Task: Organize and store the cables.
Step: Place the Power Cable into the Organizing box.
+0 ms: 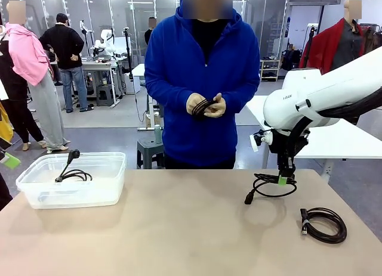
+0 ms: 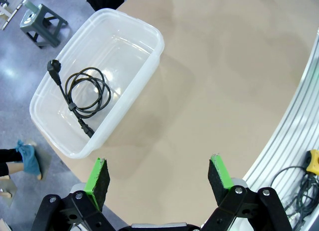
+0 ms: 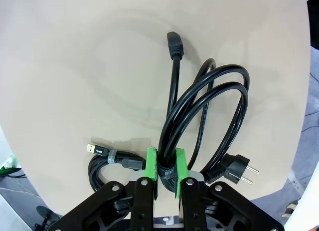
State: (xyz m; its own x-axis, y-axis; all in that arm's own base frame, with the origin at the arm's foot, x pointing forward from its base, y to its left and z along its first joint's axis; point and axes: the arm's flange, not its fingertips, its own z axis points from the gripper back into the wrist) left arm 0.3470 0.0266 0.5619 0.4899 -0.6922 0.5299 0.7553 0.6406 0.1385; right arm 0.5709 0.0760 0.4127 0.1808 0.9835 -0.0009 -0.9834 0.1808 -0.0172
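right end effector (image 3: 166,153) gripping power cable (image 3: 174,47), possibly usb cable (image 3: 124,161) half hidden

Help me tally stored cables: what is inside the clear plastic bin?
One coiled black cable lies on the bin floor, plugs at both ends. Nothing else lies in it, and nothing is covered.
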